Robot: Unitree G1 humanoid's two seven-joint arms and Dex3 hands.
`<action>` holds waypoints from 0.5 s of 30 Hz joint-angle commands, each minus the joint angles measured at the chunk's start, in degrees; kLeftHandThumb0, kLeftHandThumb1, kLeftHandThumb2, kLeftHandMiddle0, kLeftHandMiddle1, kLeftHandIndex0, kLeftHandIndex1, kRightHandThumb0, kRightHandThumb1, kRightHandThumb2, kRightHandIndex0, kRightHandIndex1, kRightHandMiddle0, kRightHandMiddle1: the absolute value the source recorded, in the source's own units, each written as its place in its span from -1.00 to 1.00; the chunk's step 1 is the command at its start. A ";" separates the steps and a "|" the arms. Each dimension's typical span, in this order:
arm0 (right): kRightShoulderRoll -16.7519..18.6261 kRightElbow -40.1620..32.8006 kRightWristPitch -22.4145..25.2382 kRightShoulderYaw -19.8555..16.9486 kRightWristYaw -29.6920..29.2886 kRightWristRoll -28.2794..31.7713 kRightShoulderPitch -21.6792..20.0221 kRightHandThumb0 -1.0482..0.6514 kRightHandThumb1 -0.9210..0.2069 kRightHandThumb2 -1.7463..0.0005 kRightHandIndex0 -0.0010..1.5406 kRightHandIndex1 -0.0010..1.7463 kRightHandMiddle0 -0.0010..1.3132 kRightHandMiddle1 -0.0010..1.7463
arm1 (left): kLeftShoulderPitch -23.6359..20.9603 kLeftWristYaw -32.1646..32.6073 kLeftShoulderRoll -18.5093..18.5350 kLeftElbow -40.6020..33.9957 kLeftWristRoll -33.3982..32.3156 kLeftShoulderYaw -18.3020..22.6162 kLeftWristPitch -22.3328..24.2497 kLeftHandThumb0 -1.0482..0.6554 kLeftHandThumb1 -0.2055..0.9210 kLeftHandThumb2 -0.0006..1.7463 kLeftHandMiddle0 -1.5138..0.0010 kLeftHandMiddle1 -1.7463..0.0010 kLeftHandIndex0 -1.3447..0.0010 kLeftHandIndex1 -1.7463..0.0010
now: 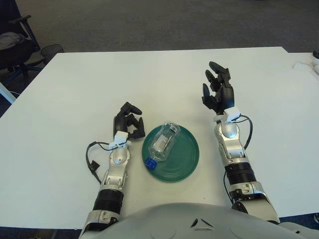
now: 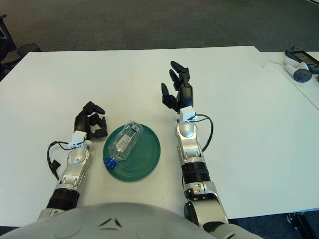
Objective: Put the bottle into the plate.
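Note:
A clear plastic bottle [image 1: 164, 141] with a blue cap lies on its side in the round green plate [image 1: 180, 162], cap toward me. My right hand [image 1: 218, 89] is raised above the table to the right of the plate, fingers spread and empty. My left hand [image 1: 128, 120] rests just left of the plate, fingers curled and holding nothing.
The plate sits on a wide white table [image 1: 75, 84]. An office chair [image 1: 15, 42] stands off the far left corner. A small white device with a cable [image 2: 298, 66] lies at the far right edge.

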 commanded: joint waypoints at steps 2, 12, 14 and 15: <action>0.20 -0.31 -0.05 -0.01 -0.34 -0.70 -0.32 -0.41 -1.00 0.23 -0.49 -0.93 -1.00 -0.19 | 2.27 -0.49 0.80 1.27 0.63 -0.14 2.39 -0.41 -0.40 0.76 -0.69 -1.00 -0.13 -1.00; -3.54 32.66 -3.24 -3.98 -0.92 1.12 -2.55 -0.50 -1.00 0.27 -0.49 -0.93 -1.00 -0.22 | 2.05 -1.71 0.52 1.54 -1.33 0.47 1.57 -0.41 -0.40 0.77 -0.69 -1.00 -0.13 -1.00; -3.56 33.00 -3.36 -4.17 -0.54 1.55 -2.35 -0.52 -1.00 0.29 -0.48 -0.93 -1.00 -0.20 | 2.09 -1.92 0.42 1.51 -1.76 0.60 1.36 -0.41 -0.39 0.76 -0.67 -1.00 -0.13 -1.00; -3.56 33.52 -3.59 -4.28 -0.48 1.67 -2.52 -0.53 -1.00 0.29 -0.48 -0.93 -1.00 -0.19 | 2.00 -1.98 0.45 1.55 -1.87 0.65 1.35 -0.41 -0.39 0.76 -0.67 -1.00 -0.12 -1.00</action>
